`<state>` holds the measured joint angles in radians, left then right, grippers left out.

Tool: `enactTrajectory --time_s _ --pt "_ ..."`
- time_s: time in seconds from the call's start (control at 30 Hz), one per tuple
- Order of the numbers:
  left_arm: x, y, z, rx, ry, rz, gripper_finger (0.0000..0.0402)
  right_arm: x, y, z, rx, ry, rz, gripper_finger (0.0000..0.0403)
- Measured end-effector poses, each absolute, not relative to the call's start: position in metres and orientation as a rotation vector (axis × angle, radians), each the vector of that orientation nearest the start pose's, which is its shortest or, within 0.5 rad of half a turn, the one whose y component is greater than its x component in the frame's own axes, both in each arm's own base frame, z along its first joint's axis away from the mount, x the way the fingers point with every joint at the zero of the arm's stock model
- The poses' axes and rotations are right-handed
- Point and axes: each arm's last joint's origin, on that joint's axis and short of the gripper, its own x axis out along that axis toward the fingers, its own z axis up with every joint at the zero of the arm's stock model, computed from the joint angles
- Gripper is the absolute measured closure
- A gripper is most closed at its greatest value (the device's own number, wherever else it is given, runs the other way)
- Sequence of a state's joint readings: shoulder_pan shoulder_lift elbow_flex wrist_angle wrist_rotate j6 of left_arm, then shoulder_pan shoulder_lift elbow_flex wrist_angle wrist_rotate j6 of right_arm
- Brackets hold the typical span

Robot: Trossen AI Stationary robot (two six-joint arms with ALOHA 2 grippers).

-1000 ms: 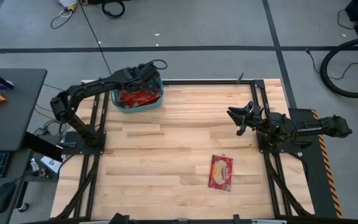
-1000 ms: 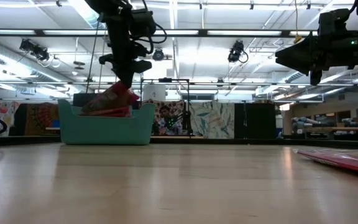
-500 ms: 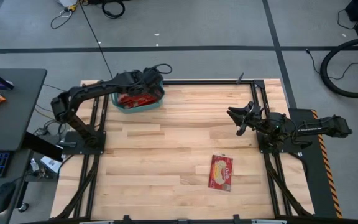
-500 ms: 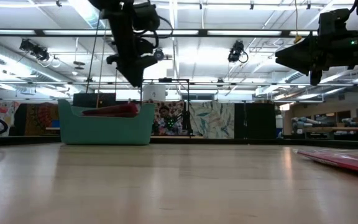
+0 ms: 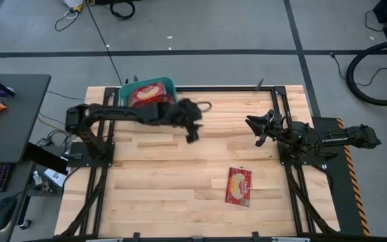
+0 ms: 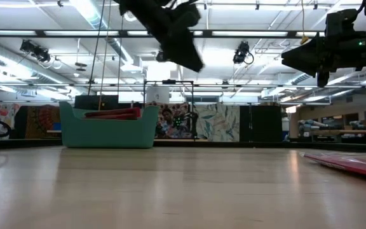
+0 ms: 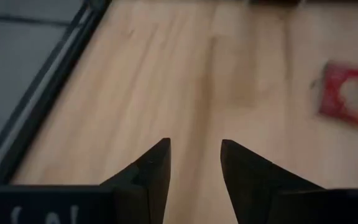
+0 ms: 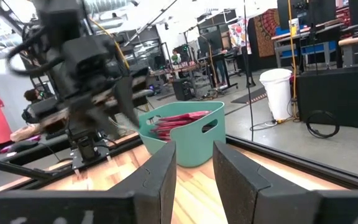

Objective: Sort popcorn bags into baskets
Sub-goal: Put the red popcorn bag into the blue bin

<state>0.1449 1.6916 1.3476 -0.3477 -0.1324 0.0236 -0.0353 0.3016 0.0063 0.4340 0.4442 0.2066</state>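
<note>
Left claw [image 5: 192,132], released and empty, may slide the last flat red popcorn bag [image 5: 239,186] along the wooden bench [image 5: 180,175].

overhead down, low level — two wrist-mounted

table [image 5: 180,168]: pale wood planks, smooth, slight sheen, reflects ceiling lights in low view; teal basket [image 6: 107,130]: plastic, smooth, matt-ish; popcorn bags [image 5: 239,185]: red film, glossy, same for those in the basket [image 8: 179,119]; table frame [image 5: 284,175]: black metal, matt; left gripper [image 7: 194,171] fingers [image 7: 151,168]: dark, matt, plastic-looking.
</note>
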Motion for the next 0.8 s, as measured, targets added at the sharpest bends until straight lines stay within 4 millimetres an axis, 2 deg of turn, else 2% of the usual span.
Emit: enactTrajectory --time_s 0.27,0.37,0.6,0.8 --pt "0.419 -0.002 0.227 -0.027 0.647 0.138 0.0257 0.113 -0.016 0.180 0.229 -0.177 -0.466 0.0292" --pt "0.436 -0.021 0.215 -0.039 0.640 0.106 0.0257 0.113 -0.017 0.180 0.229 -0.178 -0.467 0.0292" --pt "0.483 -0.056 0.190 -0.064 0.679 0.029 0.0257 0.113 -0.016 0.180 0.229 -0.178 -0.467 0.0292" --pt "0.517 -0.075 0.167 -0.021 0.701 -0.039 0.0258 0.113 -0.016 0.180 0.229 -0.177 -0.467 0.0292"
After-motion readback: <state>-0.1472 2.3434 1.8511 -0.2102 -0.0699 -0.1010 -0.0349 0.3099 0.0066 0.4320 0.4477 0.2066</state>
